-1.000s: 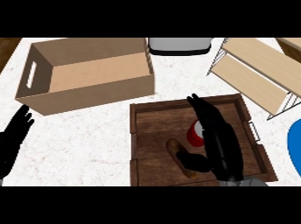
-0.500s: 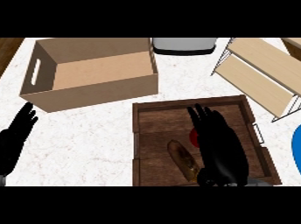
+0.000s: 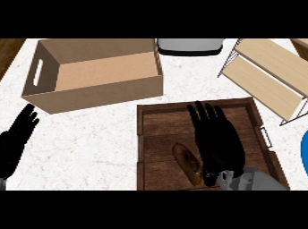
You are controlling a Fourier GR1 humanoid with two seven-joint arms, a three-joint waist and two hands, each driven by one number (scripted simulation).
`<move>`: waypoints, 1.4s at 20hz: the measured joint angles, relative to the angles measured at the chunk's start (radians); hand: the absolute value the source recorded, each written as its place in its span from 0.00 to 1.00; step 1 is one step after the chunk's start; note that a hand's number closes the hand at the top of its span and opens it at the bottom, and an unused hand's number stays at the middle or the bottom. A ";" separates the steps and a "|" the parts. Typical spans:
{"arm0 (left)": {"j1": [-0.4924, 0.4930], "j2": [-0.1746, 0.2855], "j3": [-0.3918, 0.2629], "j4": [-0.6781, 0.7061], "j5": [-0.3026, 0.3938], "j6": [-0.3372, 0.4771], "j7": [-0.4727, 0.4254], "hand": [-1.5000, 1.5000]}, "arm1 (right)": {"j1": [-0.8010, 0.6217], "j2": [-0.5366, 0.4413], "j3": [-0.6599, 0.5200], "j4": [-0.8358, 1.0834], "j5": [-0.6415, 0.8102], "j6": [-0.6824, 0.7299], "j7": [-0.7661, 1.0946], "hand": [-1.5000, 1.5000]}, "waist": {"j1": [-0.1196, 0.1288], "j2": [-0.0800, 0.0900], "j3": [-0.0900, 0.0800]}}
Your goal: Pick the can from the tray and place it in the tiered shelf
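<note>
The pick-up from the tray (image 3: 142,147) is being judged as the step in hand. The can is being all but hidden in the head view; it is lying in the tray under the right hand (image 3: 216,136), and this is confirmed by the earlier views. The right hand is being held flat over the middle of the tray, fingers straight and stretched toward the far rim, curled round nothing; whether the palm is touching anything beneath is not being revealed. For the step to be done well, the fingers and thumb are to be closed round the can's sides only once it is being straddled squarely, and the brown elongated item (image 3: 187,163) lying just left of the wrist is to be left undisturbed. The lift is then to be carried up clear of the tray's right rim before being swung toward the tiered shelf (image 3: 275,76), standing far right of the tray. The left hand (image 3: 11,143) is being rested open at the near left edge, well apart from the tray. A cardboard box (image 3: 90,74) is being noted far left.
</note>
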 measured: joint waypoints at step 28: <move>-0.013 -0.136 0.129 0.018 -0.157 -0.107 0.021 0.50 | 0.060 0.102 -0.239 0.315 0.273 0.002 -0.317 1.00 | -0.001 -0.002 -0.001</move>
